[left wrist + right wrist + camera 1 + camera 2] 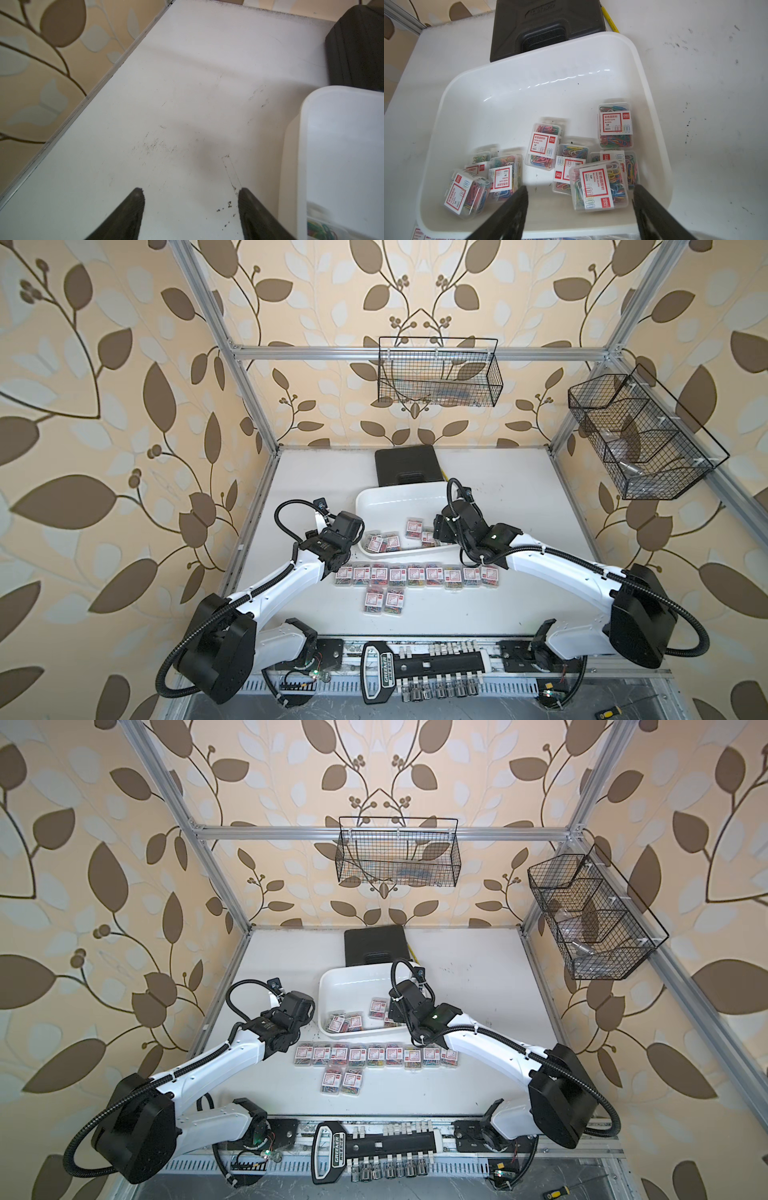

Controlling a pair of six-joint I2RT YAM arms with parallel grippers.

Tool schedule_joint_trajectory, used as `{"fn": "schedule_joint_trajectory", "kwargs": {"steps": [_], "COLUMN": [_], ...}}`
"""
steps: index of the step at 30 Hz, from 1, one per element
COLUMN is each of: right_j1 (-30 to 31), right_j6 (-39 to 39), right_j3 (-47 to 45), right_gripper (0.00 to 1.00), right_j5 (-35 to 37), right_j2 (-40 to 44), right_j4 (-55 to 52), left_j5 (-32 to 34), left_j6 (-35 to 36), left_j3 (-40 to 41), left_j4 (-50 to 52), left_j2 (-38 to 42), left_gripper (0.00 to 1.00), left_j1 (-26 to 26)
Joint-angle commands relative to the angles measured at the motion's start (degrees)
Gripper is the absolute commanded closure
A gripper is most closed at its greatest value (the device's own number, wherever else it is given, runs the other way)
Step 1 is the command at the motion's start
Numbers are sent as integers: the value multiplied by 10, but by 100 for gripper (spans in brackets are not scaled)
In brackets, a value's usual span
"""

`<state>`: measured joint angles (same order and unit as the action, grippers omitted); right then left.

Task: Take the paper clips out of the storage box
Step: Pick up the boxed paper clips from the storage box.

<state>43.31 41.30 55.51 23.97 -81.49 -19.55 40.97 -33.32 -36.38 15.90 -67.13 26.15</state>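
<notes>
Top views both show, nearest the arms' bases, eleven boxes of paper clips (415, 574) already out on the table (436, 614): two in front, a row of nine behind. Past that row, the left gripper (191, 192) hovers over bare table just beside the storage box (529, 93), its fingers spread with nothing between them. The right gripper (579, 190) hangs over the near side of the storage box itself, fingers likewise spread wide and pinching nothing, so the right arm is plainly the nearer one for the next pick. Just ahead of its fingertips lies the nearest box (599, 186), tilted, propped on two neighbours and set closer to one finger than to the other. Its long axis seems to run from finger to finger, so the jaws would close along its length. The gap looks wide enough, though a small sideways shift would centre it better. About seven more boxes lie scattered beyond and beside it in the storage box's near half; the far half is bare. A black case (546, 27) stands behind the far rim.
</notes>
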Motion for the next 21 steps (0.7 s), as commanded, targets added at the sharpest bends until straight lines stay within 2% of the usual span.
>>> {"fn": "schedule_joint_trajectory", "kwargs": {"steps": [1, 6, 13, 21], "right_j1": [4, 4, -40, -79], "right_j6": [-31, -49, -49, -71], "right_j3": [27, 40, 53, 99], "right_gripper": [23, 25, 32, 32], "right_j5": [19, 41, 7, -16], "right_j2": [-24, -54, -112, -179], "right_j4": [-28, -44, -47, -48], "left_j5": [3, -16, -22, -19], "left_j6": [27, 34, 27, 24], "left_j3": [26, 52, 33, 37], "left_j4": [-48, -79, -65, -65], "left_j2": [41, 67, 38, 44], "left_gripper": [25, 21, 21, 19], "left_j1": [-5, -6, -6, -6]}}
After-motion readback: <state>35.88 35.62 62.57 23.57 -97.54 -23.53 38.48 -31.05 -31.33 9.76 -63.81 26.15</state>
